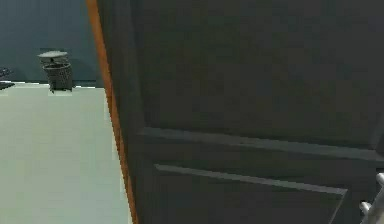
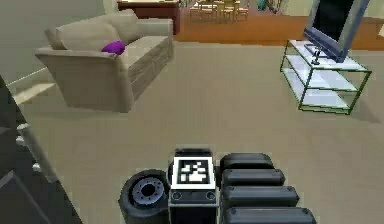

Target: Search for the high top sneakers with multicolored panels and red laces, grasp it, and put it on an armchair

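Door: a dark panelled door (image 1: 260, 110) stands very near in the forward view and covers its middle and right. Its orange edge (image 1: 108, 90) runs from the top down to the bottom.
Door fitting: a small grey piece (image 1: 378, 200) sits at the door's lower right. Too little of it shows to name.
Floor ahead: pale floor (image 1: 50, 160) lies on the forward view's left and reaches back to a dark teal wall (image 1: 40, 25).
Bin: a small dark bin (image 1: 56, 70) stands far off on that floor, by the wall.
Sofa: a beige sofa (image 2: 100, 65) stands at the far left of the arm side view, on tan carpet (image 2: 220, 110).
Purple thing: a small purple blob (image 2: 113, 47) lies on the sofa seat near the back cushions. It is too small to name.
Television: a flat dark television (image 2: 335, 25) stands at the far right on a glass shelf unit (image 2: 325, 85) with a dark green frame.
Far room: beyond the carpet lies wood floor (image 2: 270, 28) with indistinct wooden furniture (image 2: 215, 10).
Dark panel: a dark upright panel (image 2: 20, 175) stands at the near left edge.
Arm: the arm (image 2: 250, 185) shows as dark stacked segments at the near edge, right of the middle. A white marker square (image 2: 192, 172) sits just left of them.
Hand: the dark round body of the hand (image 2: 145, 197) is just left of the marker, with carpet behind it. The fingers cannot be made out, so I cannot tell its grip or whether it holds anything.
Sneakers: I cannot tell where the sneakers are.
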